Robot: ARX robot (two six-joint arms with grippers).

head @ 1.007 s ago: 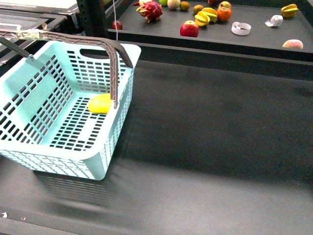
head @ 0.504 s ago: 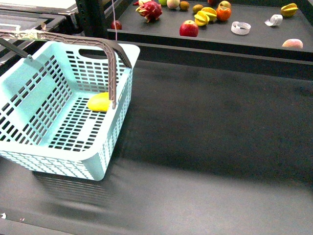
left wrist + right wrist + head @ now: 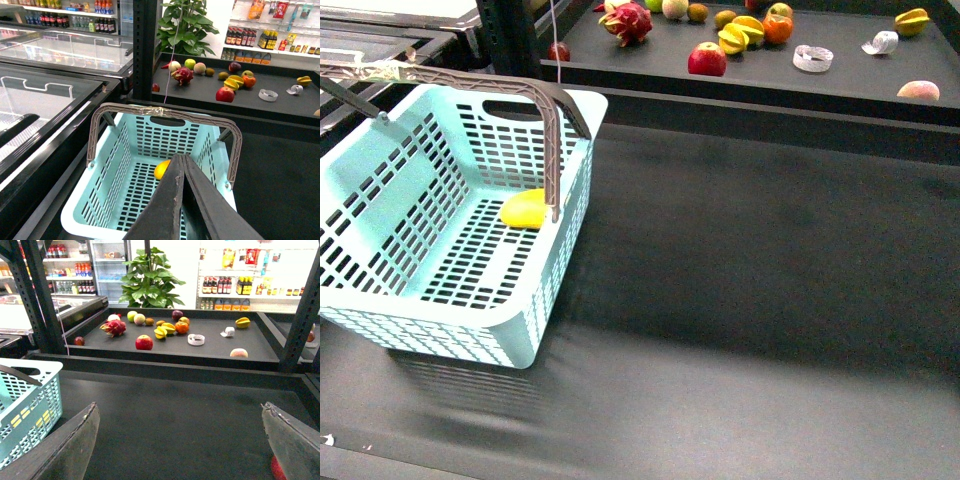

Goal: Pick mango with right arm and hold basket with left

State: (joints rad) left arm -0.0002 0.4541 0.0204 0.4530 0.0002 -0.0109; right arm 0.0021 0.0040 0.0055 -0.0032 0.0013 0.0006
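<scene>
Nearest to me, my left gripper (image 3: 181, 165) has its two long flat black fingers pressed together with nothing between them, hanging above the open top of the large light turquoise plastic basket (image 3: 380, 185) with slotted walls and floor. My right gripper (image 3: 180, 440) is spread wide, its two grey-edged fingers (image 3: 75, 445) at opposite edges of the right wrist view and only the dark mat (image 3: 750, 300) of the counter between them.

The basket sits on that mat on my left side. Its grey-brown swing handles (image 3: 556, 130) stand raised over the opening, and I cannot tell whether anything holds them up. Inside, the smooth yellow-orange oval mango (image 3: 524, 210) lies on the slotted floor, close to the basket's right wall and just beside the foot of the raised handle; in the left wrist view the same fruit (image 3: 162, 169) shows just beyond my closed fingertips, apart from them.

Farther off, past the mat, a raised dark shelf (image 3: 840, 85) carries loose fruit: a round red apple (image 3: 707, 60), ribbed yellow star fruits (image 3: 734, 38), a pink spiky dragon fruit (image 3: 628, 20), and a pale peach-coloured fruit (image 3: 918, 90) at its right end. A leafy green potted plant (image 3: 150, 282) stands behind the shelf.
</scene>
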